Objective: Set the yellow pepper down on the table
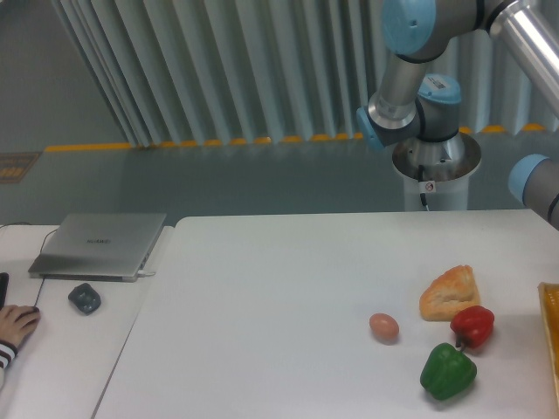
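The large, flat, plain white desk (262, 297) spreads bare from its rounded upper-left corner down to the brown egg (383, 326); everything left of the egg, up to the desk's left edge, is open surface. The things on it bunch to the right of the egg: one golden piece of crusty bread (449, 293) up and to the right, one small glossy red pepper (472, 326) just right of the egg and touching or nearly touching the bread's lower edge, and one glossy lobed green pepper (448, 371) below and to the right, near the red one and close to the bottom edge of the view.

Far right of the egg, a yellow-orange strip (552, 336) is cut off by the frame; too little shows to tell what it is. No yellow pepper can be made out anywhere on the desk, so its place cannot be told.

One grey and light-blue robot arm (419, 96) stands on a round base behind the desk's far edge, above the egg. Its links run out of the top and right of the view, the fingers are out of sight, and their state cannot be told.

Well left of the egg, a narrower white side desk (61, 367) butts against the big one and carries one closed silver laptop (99, 244) and one small dark grey object (85, 298), with a person's hand (16, 325) partly cut off at the left edge.
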`<move>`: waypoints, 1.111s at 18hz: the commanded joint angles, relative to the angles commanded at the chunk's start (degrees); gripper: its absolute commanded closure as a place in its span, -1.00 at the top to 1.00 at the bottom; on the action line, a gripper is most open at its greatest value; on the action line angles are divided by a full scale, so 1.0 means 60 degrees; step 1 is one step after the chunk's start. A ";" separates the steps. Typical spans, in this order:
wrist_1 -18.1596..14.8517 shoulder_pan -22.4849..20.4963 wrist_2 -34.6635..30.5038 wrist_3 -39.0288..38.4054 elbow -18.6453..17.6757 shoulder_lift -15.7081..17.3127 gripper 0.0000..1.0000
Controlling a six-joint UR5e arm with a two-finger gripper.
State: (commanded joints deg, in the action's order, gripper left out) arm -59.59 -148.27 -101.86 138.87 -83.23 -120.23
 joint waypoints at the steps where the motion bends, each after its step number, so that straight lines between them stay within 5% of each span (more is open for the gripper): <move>1: 0.0014 0.0000 -0.0087 0.0000 -0.0015 0.0000 1.00; 3: 0.0014 0.0000 -0.0263 -0.0044 -0.0029 0.0015 0.86; 4: 0.0000 0.0000 -0.0278 -0.0087 -0.0015 0.0015 0.49; 7: 0.0000 0.0000 -0.0293 -0.0146 0.0000 0.0044 0.16; 14: -0.0204 -0.0015 -0.0147 -0.0615 0.0102 0.0262 0.03; 20: -0.1857 -0.0527 0.1142 -0.0850 0.0614 0.0687 -0.04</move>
State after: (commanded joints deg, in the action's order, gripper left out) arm -70.73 -151.44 -95.01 133.77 -79.55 -116.11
